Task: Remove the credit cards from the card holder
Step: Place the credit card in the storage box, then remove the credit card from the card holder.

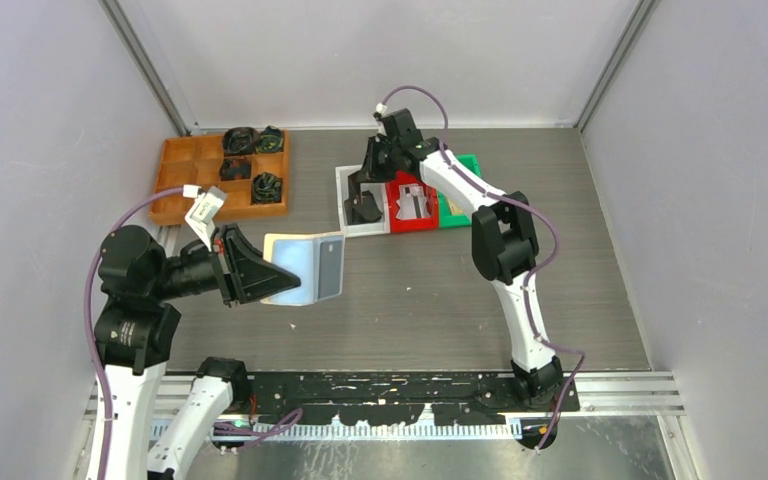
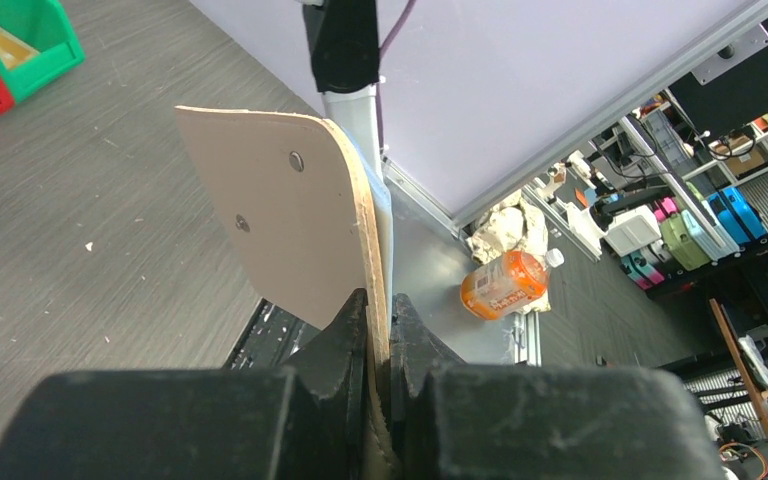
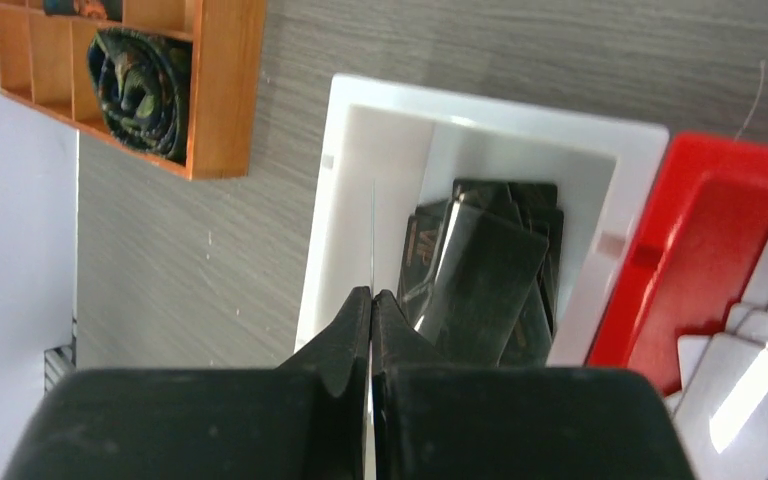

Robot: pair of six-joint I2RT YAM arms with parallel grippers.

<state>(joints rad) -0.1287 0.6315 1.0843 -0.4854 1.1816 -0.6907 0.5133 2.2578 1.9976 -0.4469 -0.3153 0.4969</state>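
Observation:
My left gripper (image 1: 260, 272) is shut on the edge of the card holder (image 1: 295, 268) and holds it open above the table, pale blue inside up. A dark grey card (image 1: 331, 263) sits in its right pocket. In the left wrist view the holder's beige outer face (image 2: 280, 220) stands on edge between my fingers (image 2: 380, 310). My right gripper (image 1: 363, 190) is over the white bin (image 1: 344, 200). In the right wrist view it (image 3: 372, 296) is shut on a thin card (image 3: 372, 230) seen edge-on. Several dark cards (image 3: 485, 270) lie in the white bin (image 3: 360, 100).
A red bin (image 1: 410, 222) with white cards (image 3: 750, 330) and a green bin (image 1: 467, 165) stand right of the white bin. A wooden compartment tray (image 1: 185, 175) with dark rolled items (image 3: 140, 85) is at the back left. Grey walls enclose the table.

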